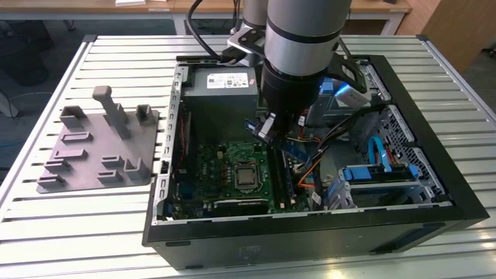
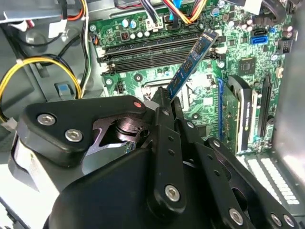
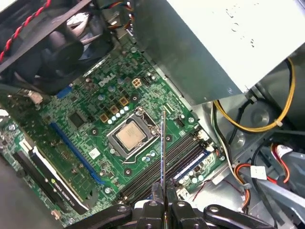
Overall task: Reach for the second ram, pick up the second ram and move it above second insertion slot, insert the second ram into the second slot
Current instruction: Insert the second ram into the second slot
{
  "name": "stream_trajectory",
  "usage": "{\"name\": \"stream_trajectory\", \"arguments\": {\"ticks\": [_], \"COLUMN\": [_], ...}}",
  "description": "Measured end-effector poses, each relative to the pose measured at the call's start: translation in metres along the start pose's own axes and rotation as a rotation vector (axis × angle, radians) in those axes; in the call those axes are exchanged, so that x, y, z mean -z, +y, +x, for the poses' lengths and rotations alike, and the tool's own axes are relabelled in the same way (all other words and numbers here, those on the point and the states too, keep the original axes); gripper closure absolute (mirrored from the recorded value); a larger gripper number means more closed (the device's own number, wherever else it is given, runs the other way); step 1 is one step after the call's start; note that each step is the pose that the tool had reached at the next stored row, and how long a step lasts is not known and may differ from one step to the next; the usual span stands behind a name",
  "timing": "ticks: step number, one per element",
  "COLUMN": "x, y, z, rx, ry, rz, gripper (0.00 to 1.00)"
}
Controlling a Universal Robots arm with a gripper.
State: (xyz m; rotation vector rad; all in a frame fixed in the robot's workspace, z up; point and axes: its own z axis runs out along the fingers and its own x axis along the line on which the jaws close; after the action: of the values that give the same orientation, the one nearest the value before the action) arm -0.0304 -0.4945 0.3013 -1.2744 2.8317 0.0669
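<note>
One arm [image 1: 304, 52] reaches down into the open computer case [image 1: 310, 238], gripper [image 2: 164, 97] clamped on the second ram [image 2: 190, 62], tilted over the motherboard's memory slots [image 2: 143, 50]; the case sits on a slatted surface [image 1: 116, 232].

1 robot arm [image 1: 302, 46], 1 gripper [image 3: 162, 190], 2 ram sticks [image 2: 190, 62], 1 open pc case [image 1: 310, 232], 1 mobo [image 1: 220, 171], 1 cpu [image 3: 131, 137], 1 psu [image 1: 220, 90], 1 case fan [image 3: 62, 52], 1 grey fixture plate [image 1: 89, 148], 1 slatted table [image 1: 46, 232]
</note>
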Motion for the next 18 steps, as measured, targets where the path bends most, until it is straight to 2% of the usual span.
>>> {"name": "stream_trajectory", "arguments": {"ticks": [18], "x": [-0.0003], "y": [0.0], "z": [0.0], "rx": [-0.199], "ry": [-0.005], "rz": [0.01], "gripper": [0.86]}}
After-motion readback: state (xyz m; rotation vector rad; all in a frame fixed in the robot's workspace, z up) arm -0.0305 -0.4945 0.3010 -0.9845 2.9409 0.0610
